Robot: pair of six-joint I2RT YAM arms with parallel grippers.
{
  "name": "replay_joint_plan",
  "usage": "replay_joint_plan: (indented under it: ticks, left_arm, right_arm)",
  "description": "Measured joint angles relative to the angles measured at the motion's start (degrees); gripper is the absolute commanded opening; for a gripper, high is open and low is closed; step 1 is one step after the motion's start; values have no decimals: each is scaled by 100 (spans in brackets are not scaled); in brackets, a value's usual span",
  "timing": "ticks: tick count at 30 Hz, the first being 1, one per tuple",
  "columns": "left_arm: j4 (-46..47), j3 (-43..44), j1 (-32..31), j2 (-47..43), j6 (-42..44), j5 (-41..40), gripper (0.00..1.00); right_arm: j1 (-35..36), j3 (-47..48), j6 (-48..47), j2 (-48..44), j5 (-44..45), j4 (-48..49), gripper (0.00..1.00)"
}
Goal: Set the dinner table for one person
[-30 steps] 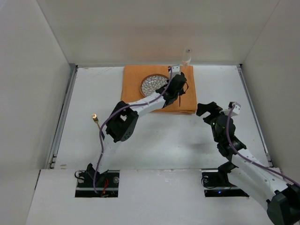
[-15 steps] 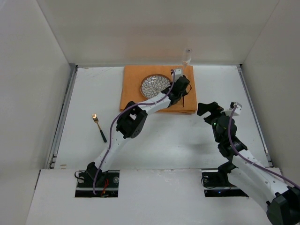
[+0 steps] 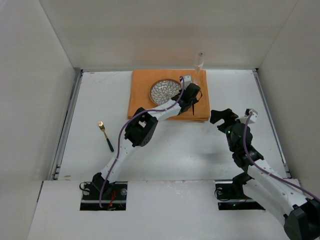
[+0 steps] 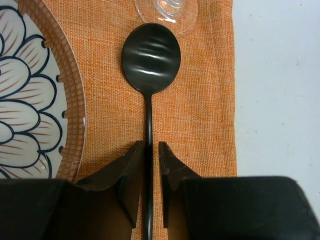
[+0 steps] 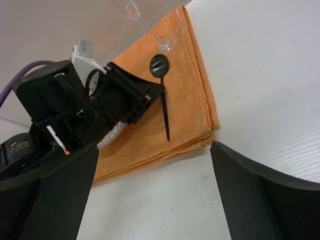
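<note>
Now the left arm's elbow sits farther right than 1 second ago, so the gold-headed utensil [image 3: 106,137] lying at the left shows in full instead of being partly covered by the arm. The plate [image 3: 164,91], the glass [image 3: 199,60] and the orange placemat [image 3: 142,102] lie where they did, and my right arm has hardly shifted.

My left gripper [image 4: 151,145] is low over the right part of the placemat, with its jaws standing either side of the black spoon's [image 4: 151,57] handle. They are slackened: a strip of orange cloth shows between the handle and the right finger [image 4: 167,162], so I read the spoon as let go. It lies flat on the cloth, bowl toward the far side, just short of the glass foot, with the plate beside it on the left.

My right gripper [image 3: 222,116] is spread wide and holds nothing.

The dinner table [image 3: 175,145] lies beneath both hands. The left one is above the placemat at the table's far middle, with cloth between it and the surface. The right one hovers over bare white surface near the placemat's near right corner.
</note>
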Motion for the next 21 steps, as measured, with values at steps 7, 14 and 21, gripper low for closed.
replay_joint_plan:
  ticks: [7, 14, 21]
  left_arm:
    - [264, -247, -4, -46, -72, 15, 30]
    - [553, -1799, -52, -1300, 68, 94, 38]
    - [1316, -4323, 122, -4474, 289, 186, 39]
  right_arm:
    - [-35, -2, 7, -52, 0, 0, 100]
    - [-59, -46, 44, -181, 4, -2, 100]
    - [-68, -87, 90, -199, -35, 17, 70]
